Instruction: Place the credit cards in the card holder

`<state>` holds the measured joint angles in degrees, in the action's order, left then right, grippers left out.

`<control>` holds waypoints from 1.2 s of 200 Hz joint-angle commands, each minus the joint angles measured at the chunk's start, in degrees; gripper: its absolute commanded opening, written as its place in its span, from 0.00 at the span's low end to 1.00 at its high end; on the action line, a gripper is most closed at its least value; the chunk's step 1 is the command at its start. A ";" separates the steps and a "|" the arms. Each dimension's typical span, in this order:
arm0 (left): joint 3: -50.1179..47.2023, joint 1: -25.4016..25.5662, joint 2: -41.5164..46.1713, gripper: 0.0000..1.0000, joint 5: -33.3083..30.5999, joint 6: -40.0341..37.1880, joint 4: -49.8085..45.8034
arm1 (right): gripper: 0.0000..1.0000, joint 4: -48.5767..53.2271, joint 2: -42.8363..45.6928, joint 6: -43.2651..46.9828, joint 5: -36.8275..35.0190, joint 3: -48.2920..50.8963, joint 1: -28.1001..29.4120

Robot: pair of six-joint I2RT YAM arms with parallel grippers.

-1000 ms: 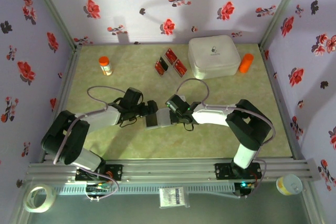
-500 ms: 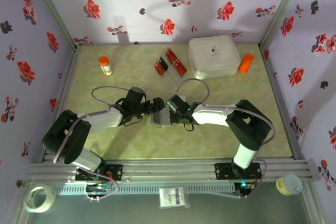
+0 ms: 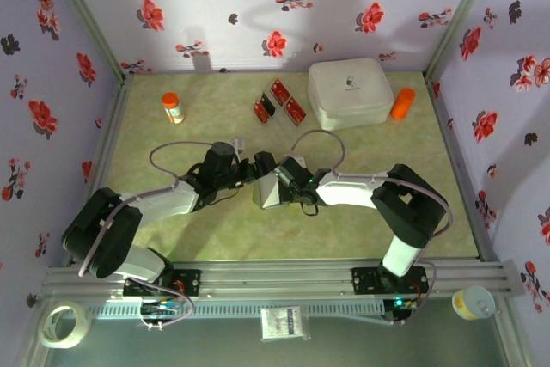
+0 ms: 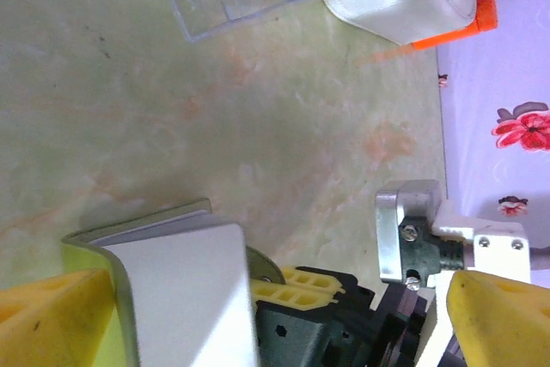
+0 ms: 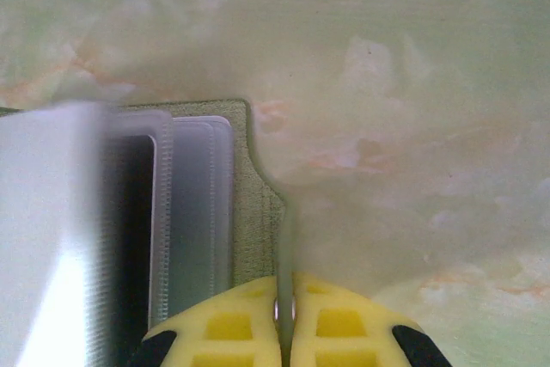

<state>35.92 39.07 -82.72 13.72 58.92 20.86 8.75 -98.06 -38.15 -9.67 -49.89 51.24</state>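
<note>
Right gripper (image 5: 284,307) pinching card holder (image 5: 256,212) flap. Left gripper (image 3: 252,169) wide, empty. Credit cards (image 3: 279,102) rearward, well apart; free left arm apparently nearer.

Both arms reach inward toward each other, forearms low and wrists nearly meeting. The left gripper (image 3: 256,164) has its jaws spread wide, its yellow fingers (image 4: 43,320) far apart. The right gripper (image 5: 284,320) presses its pads together, apparently pinching a thin edge of the card holder (image 5: 256,212).
</note>
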 commanded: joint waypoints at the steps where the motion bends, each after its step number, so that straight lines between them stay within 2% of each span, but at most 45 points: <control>1: -1.03 0.48 1.77 1.00 0.79 1.90 3.28 | 0.09 -2.47 -1.00 -1.73 4.07 1.56 -0.15; 44: -1.38 0.52 2.03 1.00 0.79 2.31 3.48 | 0.36 -0.41 6.22 -1.19 5.86 1.98 -3.51; 72: -1.17 0.65 1.78 1.00 0.78 2.43 3.56 | 0.45 1.97 12.10 -0.70 7.25 2.33 -5.85; 167: 2.51 3.70 -2.58 1.00 1.21 2.72 4.85 | 0.46 3.52 23.76 -4.47 5.50 9.10 -8.56; 240: 3.37 5.83 -8.61 1.00 0.88 2.48 5.71 | 0.46 2.94 28.43 -6.32 6.63 13.59 -8.70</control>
<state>38.33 44.05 -89.67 14.17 61.21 25.45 11.44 -71.40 -42.92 -3.38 -37.47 42.98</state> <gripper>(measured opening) 0.998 0.462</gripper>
